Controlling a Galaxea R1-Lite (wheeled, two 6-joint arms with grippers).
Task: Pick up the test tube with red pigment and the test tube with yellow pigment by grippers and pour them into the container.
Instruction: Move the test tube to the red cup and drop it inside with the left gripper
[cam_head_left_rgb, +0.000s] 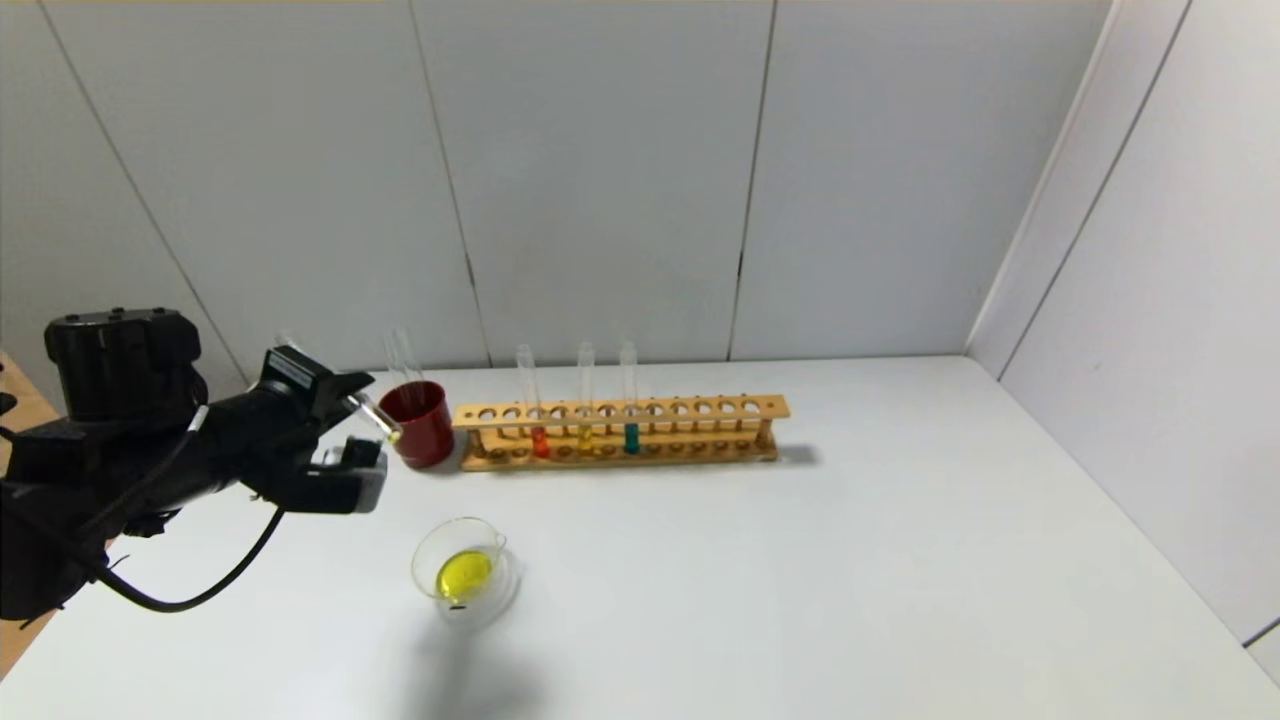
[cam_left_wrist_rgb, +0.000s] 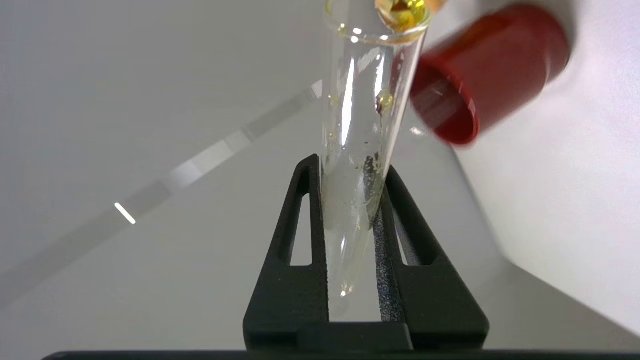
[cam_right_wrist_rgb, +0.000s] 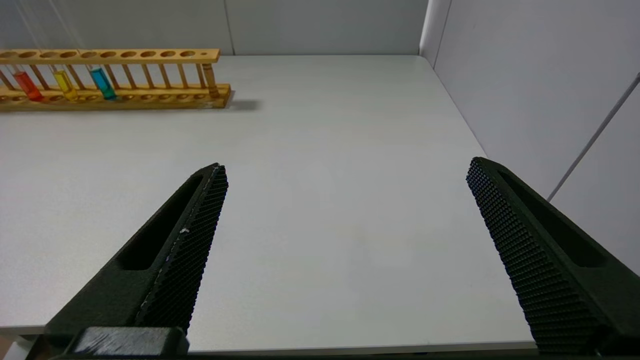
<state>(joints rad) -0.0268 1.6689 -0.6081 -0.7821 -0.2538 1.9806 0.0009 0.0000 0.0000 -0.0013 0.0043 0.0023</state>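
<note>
Head view, landmark: wooden rack (cam_head_left_rgb: 620, 432), long and low, standing toward the far edge of the white worktop (cam_head_left_rgb: 800, 580).
Container (cam_head_left_rgb: 462, 570): small clear glass dish with a pouring lip, nearer the robot than the rack and off its left end; a pool of yellow liquid lies in its bottom.
Left pincer (cam_head_left_rgb: 352, 402): hangs in the air to the left of the rack, just beside the red cup, clenched on the test tube with yellow pigment (cam_head_left_rgb: 378, 416).
Held tube, left wrist view: the glass (cam_left_wrist_rgb: 357, 125) sits between the two black fingers (cam_left_wrist_rgb: 300, 240); it is nearly drained, with yellow droplets at its open mouth and on its inner wall. In the head view it lies tilted, mouth toward the red cup.
Right pincer (cam_right_wrist_rgb: 345, 200): high over bare worktop, well to the right of the rack, released with its jaws wide apart and nothing between them.
Red cup (cam_head_left_rgb: 418, 422): opaque dark red, just beside the rack's left end.
Test tube with red pigment (cam_head_left_rgb: 536, 420): upright in the rack, near its left end.
Neighbouring tubes: a duller yellow tube (cam_head_left_rgb: 585, 415), then a teal tube (cam_head_left_rgb: 630, 412), each upright to the right of the red one.
</note>
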